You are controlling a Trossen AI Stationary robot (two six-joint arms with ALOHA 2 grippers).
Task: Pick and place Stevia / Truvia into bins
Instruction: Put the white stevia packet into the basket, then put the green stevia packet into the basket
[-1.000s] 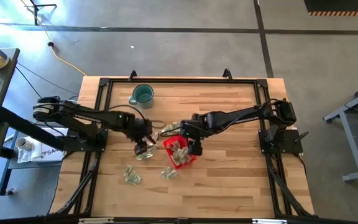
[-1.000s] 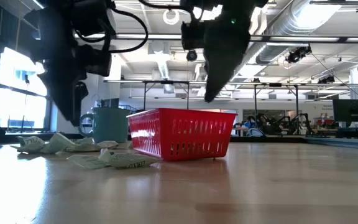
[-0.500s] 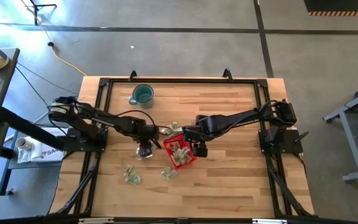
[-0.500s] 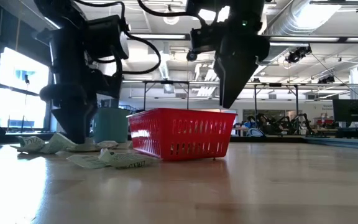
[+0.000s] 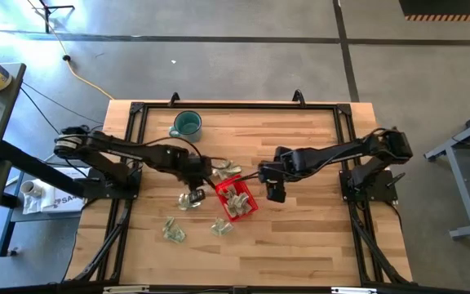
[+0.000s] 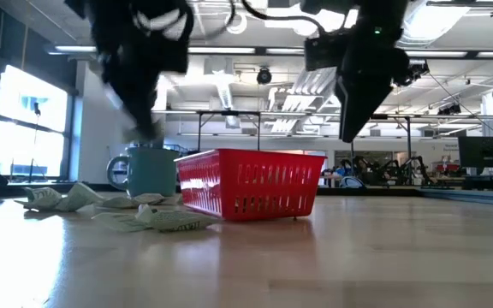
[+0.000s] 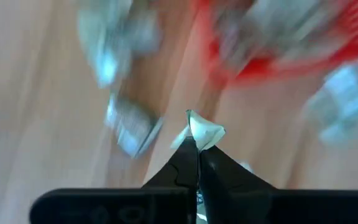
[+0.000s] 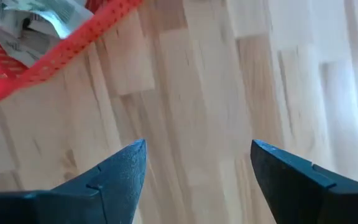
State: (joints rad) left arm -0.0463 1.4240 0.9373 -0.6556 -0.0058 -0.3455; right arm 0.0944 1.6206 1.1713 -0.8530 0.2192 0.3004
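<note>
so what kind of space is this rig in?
Likely a robotics lab or workshop: exposed ceiling ducts, a concrete floor with a yellow cable, and other workbenches with equipment behind the wooden table.

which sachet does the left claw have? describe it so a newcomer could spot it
Start at the red bin mid-table. Just off its left side the left claw hangs above a loose cluster of sachets. Its sachet is the only one off the wood: a pale scrap pinched between the shut fingertips, while the others lie flat on the table or in the bin.

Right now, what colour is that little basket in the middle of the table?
Bright red. The basket shows best in the low view, where its slotted side wall faces the camera.
</note>
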